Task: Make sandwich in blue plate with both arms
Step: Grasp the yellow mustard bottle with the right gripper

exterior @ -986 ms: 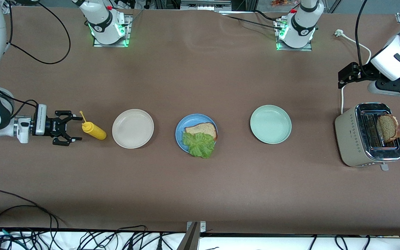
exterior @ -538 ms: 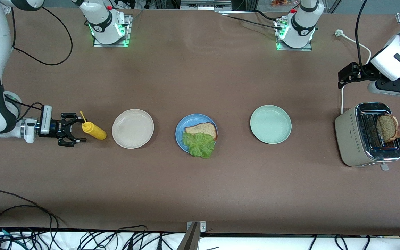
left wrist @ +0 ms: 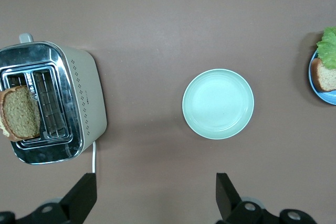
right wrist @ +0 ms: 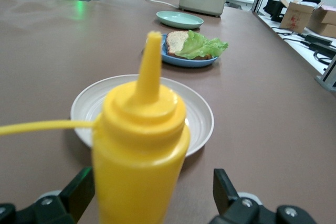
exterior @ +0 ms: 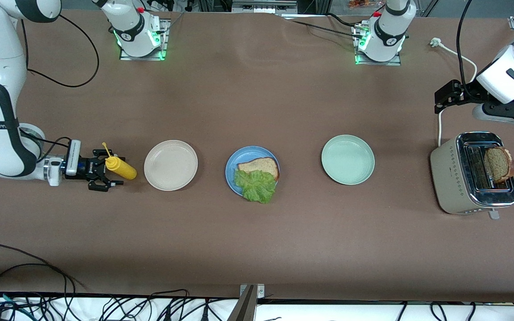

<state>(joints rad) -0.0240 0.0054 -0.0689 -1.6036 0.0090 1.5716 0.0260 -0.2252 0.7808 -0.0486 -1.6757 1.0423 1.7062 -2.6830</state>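
Flanking mustard bottle (exterior: 121,167): right gripper (exterior: 105,170)

Robotics lab: bolted arm bases (exterior: 138,33), loose cables (exterior: 25,307), cardboard boxes (right wrist: 299,14).

L gripper (left wrist: 155,200) & R gripper (right wrist: 152,195): fingers open, prob. untouching.

Two robot arms are seen at the brown table (exterior: 257,240), each ending in one black gripper: the right gripper (exterior: 105,171) and the left gripper (left wrist: 155,198). Three round plates are counted: one beige plate (exterior: 171,165), one blue plate (exterior: 232,171) and one pale green plate (exterior: 348,159). Two bread slices are counted, one bread slice on the blue plate (exterior: 259,166) and one bread slice in the toaster (exterior: 498,164). One lettuce leaf (exterior: 255,186), one toaster (exterior: 451,178) and one yellow squeeze bottle (exterior: 121,167) are present.
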